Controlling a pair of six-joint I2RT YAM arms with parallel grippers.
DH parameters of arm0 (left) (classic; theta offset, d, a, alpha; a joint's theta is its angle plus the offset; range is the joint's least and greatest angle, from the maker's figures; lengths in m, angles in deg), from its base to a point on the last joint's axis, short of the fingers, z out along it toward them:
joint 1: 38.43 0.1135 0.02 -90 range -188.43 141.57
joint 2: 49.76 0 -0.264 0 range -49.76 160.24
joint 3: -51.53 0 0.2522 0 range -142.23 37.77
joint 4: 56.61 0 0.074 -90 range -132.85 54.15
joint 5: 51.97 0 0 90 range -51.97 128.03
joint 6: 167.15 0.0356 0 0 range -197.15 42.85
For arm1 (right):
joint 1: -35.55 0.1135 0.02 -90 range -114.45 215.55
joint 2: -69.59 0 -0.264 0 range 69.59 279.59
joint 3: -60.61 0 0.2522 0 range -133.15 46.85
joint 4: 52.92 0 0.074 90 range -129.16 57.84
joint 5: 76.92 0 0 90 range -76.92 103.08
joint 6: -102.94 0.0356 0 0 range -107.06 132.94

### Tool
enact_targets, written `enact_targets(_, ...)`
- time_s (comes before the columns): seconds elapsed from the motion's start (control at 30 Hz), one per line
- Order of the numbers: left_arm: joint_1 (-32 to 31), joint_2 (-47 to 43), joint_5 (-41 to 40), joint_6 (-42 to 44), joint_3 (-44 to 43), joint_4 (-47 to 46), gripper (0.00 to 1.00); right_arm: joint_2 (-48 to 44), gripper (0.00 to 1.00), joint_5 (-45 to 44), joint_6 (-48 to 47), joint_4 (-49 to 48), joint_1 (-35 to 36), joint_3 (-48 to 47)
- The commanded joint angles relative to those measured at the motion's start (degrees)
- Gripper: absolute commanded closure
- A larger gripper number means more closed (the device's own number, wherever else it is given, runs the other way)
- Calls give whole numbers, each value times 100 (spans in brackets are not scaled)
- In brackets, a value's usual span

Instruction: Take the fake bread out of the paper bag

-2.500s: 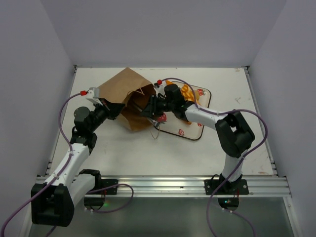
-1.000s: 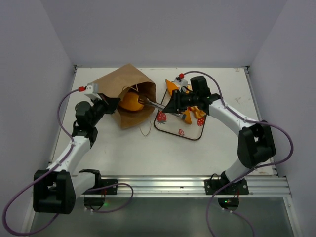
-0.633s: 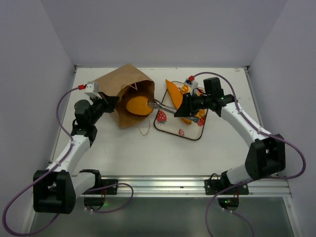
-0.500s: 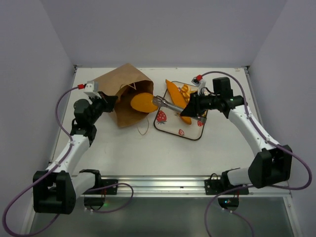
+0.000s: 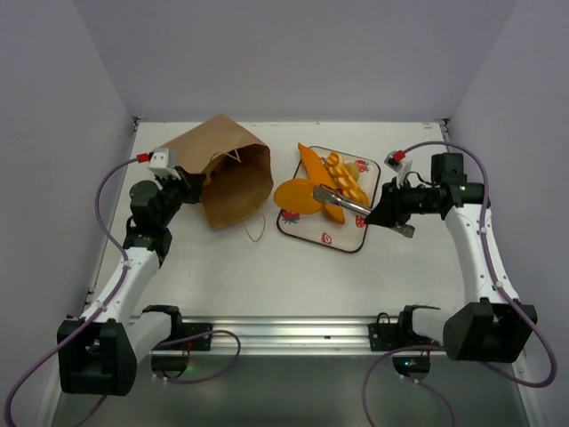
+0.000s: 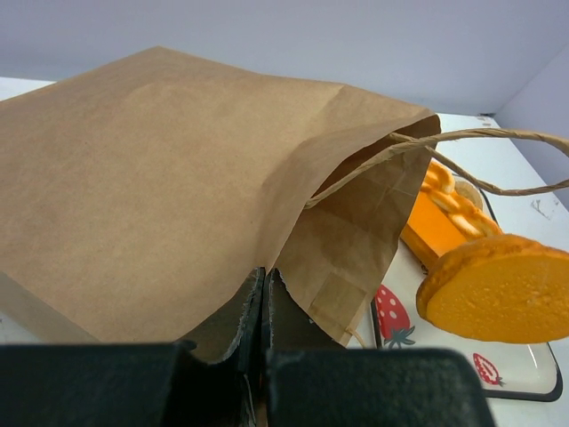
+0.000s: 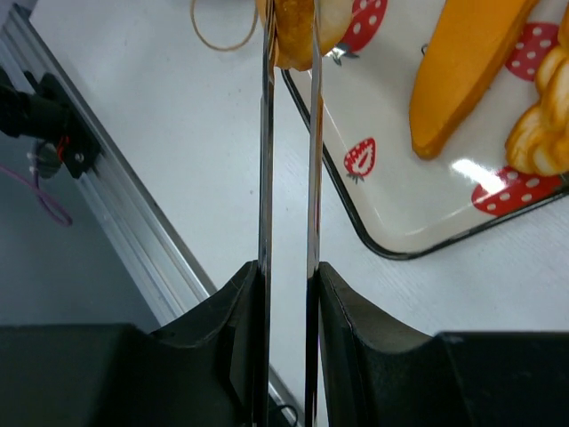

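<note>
Probably a lab test booth: white table [image 5: 267, 276], plain walls [image 5: 293, 53], 2 robot arms [image 5: 133, 267] on aluminium rail [image 5: 293, 331].

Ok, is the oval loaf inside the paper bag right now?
No, the tongs hold the oval loaf over the tray's left edge, outside the paper bag.

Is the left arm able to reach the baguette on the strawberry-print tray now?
Probably not: the left gripper is shut on the edge of the paper bag, which lies between it and the baguette on the strawberry-print tray.

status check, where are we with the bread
Left tool shut on the paper bag rim. Right tool shut on tongs, pinching the oval loaf above the tray, out of the bag. Baguette lies on tray beside it.
</note>
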Motion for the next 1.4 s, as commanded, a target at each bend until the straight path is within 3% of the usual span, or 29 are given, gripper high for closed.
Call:
enact_targets(0.0,75,-133,-181,168,-89,-103,98,-131,100,42,-1125,927,-213,-168)
enact_targets(0.23,75,-98,-93,151,-98,-130,98,-123,100,-398,-1653,1141,-319,139)
enact_targets(0.53,75,-98,-84,160,-98,-130,98,9,100,-925,-1566,675,-328,614)
enact_targets(0.63,75,-98,-67,151,-98,-121,98,62,93,-1013,-1566,587,-328,711)
enact_targets(0.8,75,-106,-58,160,-107,-121,98,45,72,-1172,-1601,560,-328,799)
enact_targets(0.9,75,-106,-49,160,-98,-121,98,-78,66,-1207,-1505,481,-337,772)
enact_targets(1.37,75,-133,-32,160,-89,-121,98,-228,56,-1058,-1250,341,-503,658)
